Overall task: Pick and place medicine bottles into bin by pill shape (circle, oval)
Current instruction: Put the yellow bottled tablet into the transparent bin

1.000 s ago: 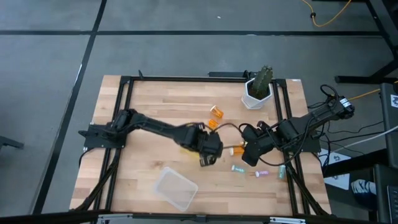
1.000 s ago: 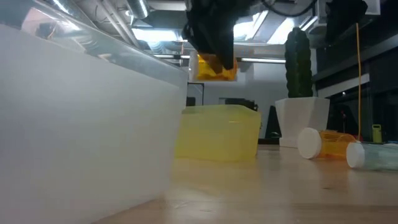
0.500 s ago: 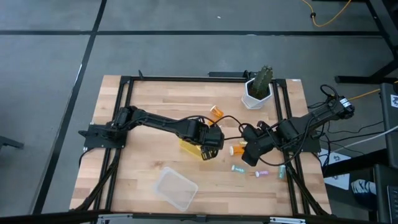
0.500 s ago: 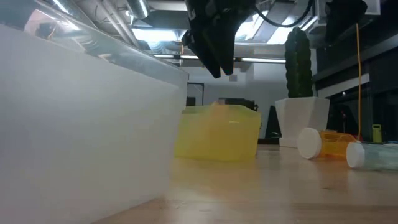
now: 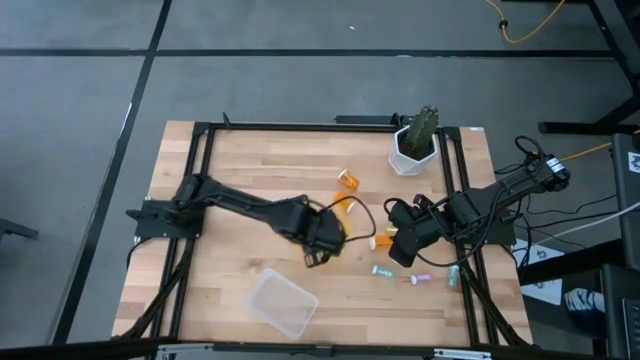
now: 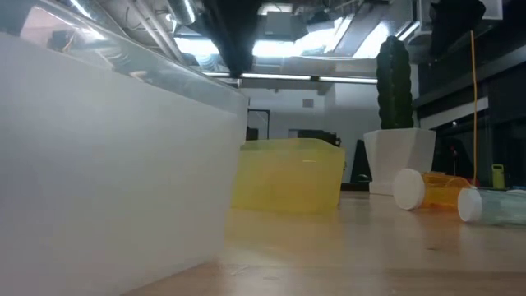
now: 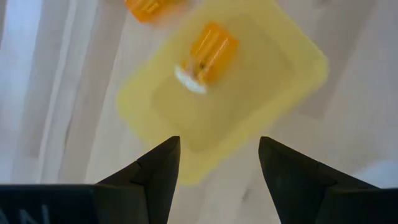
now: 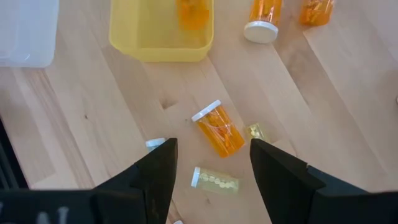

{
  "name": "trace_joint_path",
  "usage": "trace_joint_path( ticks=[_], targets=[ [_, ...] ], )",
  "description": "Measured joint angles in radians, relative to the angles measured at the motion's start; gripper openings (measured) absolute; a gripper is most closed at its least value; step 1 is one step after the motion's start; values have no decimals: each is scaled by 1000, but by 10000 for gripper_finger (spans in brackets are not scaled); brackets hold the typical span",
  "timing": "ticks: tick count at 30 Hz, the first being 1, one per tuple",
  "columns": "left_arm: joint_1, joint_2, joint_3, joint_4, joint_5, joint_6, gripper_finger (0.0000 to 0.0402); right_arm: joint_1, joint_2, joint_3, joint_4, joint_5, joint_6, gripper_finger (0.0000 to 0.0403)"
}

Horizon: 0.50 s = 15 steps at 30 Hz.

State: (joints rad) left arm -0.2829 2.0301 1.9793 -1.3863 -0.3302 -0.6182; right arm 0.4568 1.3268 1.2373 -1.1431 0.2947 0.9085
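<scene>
My left gripper (image 7: 217, 163) is open and empty above the yellow bin (image 7: 273, 81). An orange bottle with a white cap (image 7: 208, 51) lies on its side in the bin. In the high view my left gripper (image 5: 318, 245) covers most of the bin. My right gripper (image 8: 211, 165) is open and empty at the table's right (image 5: 400, 246), above another orange bottle (image 8: 217, 129) that lies on the wood. Two more orange bottles (image 5: 350, 180) (image 5: 343, 203) lie beyond the bin. A pale green vial (image 8: 214, 179), a teal vial (image 5: 381, 270) and a purple vial (image 5: 418, 279) lie near the right gripper.
A clear plastic bin (image 5: 282, 303) stands near the table's front edge; its wall fills the left of the low view (image 6: 107, 164). A white plant pot with a cactus (image 5: 412, 150) stands at the far right. Another teal vial (image 5: 453, 275) lies by the right frame rail.
My left gripper has let go of the orange bottle it held above the yellow bin. The bottle has fallen and now lies in the bin. The gripper has then moved a little toward the table's left. My right arm has kept still.
</scene>
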Motion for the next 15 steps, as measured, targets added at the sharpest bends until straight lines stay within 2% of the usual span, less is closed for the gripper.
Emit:
trace_joint_path(
  ticks=[4,11,15],
  targets=[
    [-81,-66,0,-71,-1,-7,212,0,0,0,0,0,0,205],
    [-195,-177,0,-189,-27,78,212,0,0,0,2,0,4,205],
    [-245,-266,-10,-185,-61,113,212,0,0,0,8,0,5,205]
  ],
)
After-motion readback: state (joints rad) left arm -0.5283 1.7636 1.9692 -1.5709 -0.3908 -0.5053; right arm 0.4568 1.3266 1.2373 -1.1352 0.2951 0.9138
